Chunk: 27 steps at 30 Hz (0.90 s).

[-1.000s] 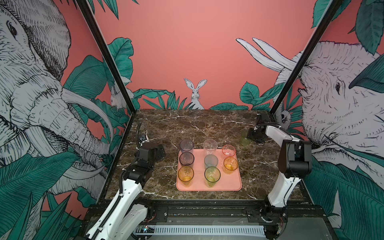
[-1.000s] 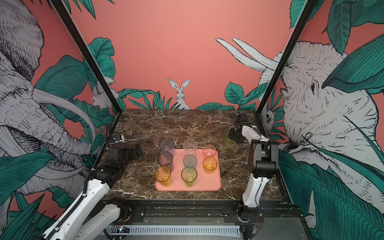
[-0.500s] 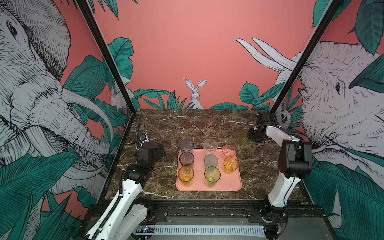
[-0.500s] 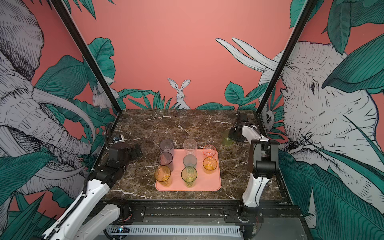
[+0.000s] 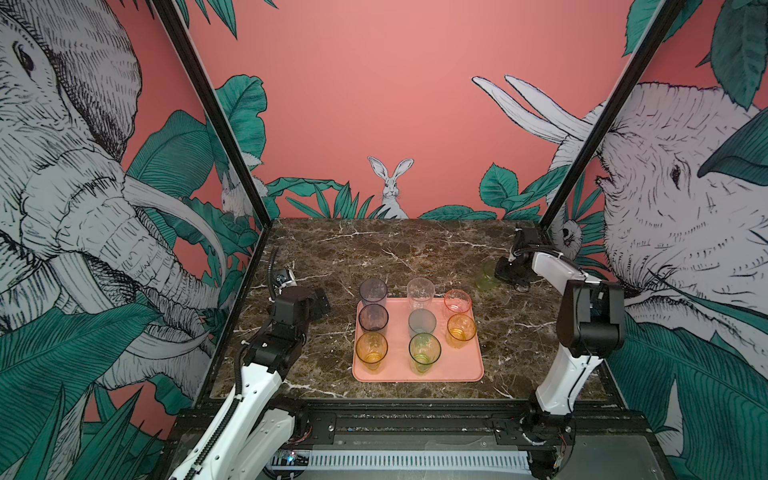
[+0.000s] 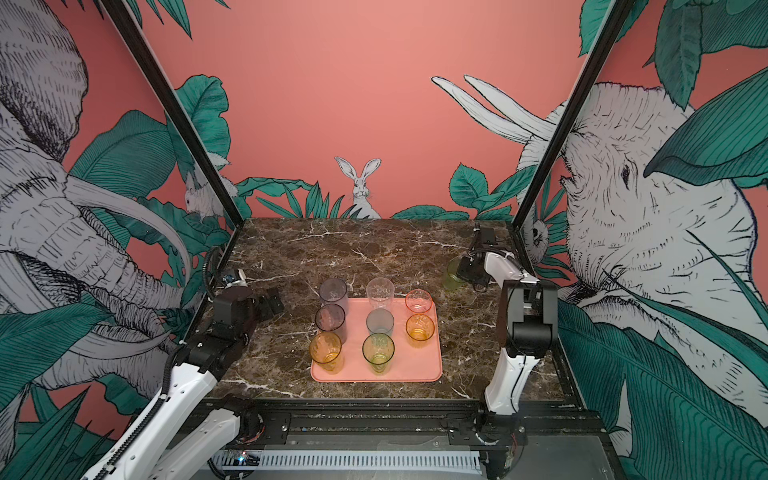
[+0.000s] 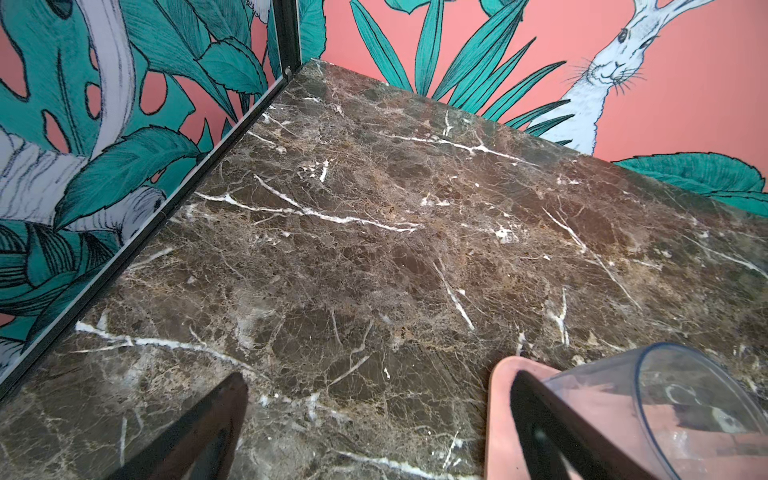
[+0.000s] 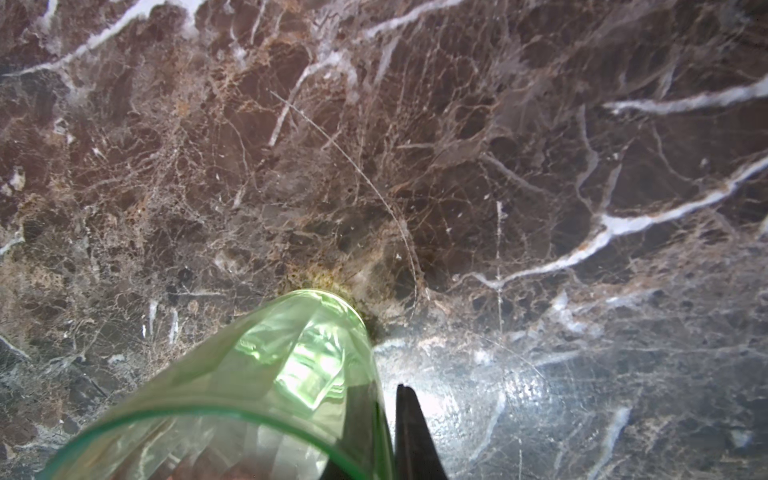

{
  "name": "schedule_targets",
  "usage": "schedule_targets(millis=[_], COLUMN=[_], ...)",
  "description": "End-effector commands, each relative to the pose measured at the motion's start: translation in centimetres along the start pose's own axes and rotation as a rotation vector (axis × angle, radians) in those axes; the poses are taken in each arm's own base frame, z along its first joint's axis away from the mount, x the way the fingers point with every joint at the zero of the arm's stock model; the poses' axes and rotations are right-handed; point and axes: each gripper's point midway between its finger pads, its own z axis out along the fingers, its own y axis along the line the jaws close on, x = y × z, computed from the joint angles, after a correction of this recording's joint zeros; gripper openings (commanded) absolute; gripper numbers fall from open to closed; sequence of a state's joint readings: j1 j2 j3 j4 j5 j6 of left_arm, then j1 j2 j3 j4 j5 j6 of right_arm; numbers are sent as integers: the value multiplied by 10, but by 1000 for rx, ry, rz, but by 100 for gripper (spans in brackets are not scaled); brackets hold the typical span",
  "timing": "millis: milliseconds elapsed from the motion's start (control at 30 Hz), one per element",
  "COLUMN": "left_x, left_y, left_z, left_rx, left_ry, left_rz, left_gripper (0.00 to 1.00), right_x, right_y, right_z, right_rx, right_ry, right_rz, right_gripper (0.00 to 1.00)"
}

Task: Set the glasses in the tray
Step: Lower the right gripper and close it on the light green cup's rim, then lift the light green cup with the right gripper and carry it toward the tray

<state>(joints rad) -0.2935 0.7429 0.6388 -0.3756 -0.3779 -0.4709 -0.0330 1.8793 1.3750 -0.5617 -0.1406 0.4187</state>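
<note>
While the left tool point(image 7: 378, 376) gapes empty beside the tray point(image 5: 457, 370), the right tool point(image 8: 380, 392) pinches the green glass point(image 8: 232, 374) rim.

Green tumbler point(image 8: 257, 374): translucent glossy plastic w/ bright glare streaks, its thin wall pinched by the R pincer's point(image 8: 382, 392) matt black fingers point(image 8: 411, 436). Under that pincer, the marble-look tabletop point(image 8: 498, 166) is dark brown w/ white veins and polished smooth, w/ a sheen patch just beside the fingertips. The L pincer point(image 7: 378, 376) has the same matt black finish. The salmon tray point(image 7: 498, 399) next to it looks like smooth satin plastic. Bluish tumbler point(image 7: 685, 399) beyond: clear, glossy, reflections across its wall. Arm shell point(image 5: 557, 270) behind the R pincer: white gloss plastic. Joint housing point(image 5: 590, 316): matt black.
</note>
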Motion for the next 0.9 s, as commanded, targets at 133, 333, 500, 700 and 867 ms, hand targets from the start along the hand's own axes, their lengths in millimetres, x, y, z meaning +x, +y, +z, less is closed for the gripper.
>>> schedule_targets(millis=[133, 333, 500, 700, 867], left_x=[1, 1, 2, 9, 15], left_y=[6, 5, 3, -3, -7], left_z=[-7, -12, -15, -15, -16], left_rx=[-3, 19, 40, 75, 103], left_ry=[-16, -26, -22, 16, 47], left_rz=[-14, -19, -14, -6, -2], left_gripper=[99, 99, 99, 99, 99], right_x=[-3, -1, 5, 8, 18], right_y=[5, 8, 10, 13, 14], right_z=[-35, -57, -74, -108, -132], right_rx=[-26, -39, -55, -75, -84], right_ry=[-46, -76, -84, -129, -140], right_rz=[-4, -8, -10, -17, -26], right_gripper=[0, 0, 0, 0, 0])
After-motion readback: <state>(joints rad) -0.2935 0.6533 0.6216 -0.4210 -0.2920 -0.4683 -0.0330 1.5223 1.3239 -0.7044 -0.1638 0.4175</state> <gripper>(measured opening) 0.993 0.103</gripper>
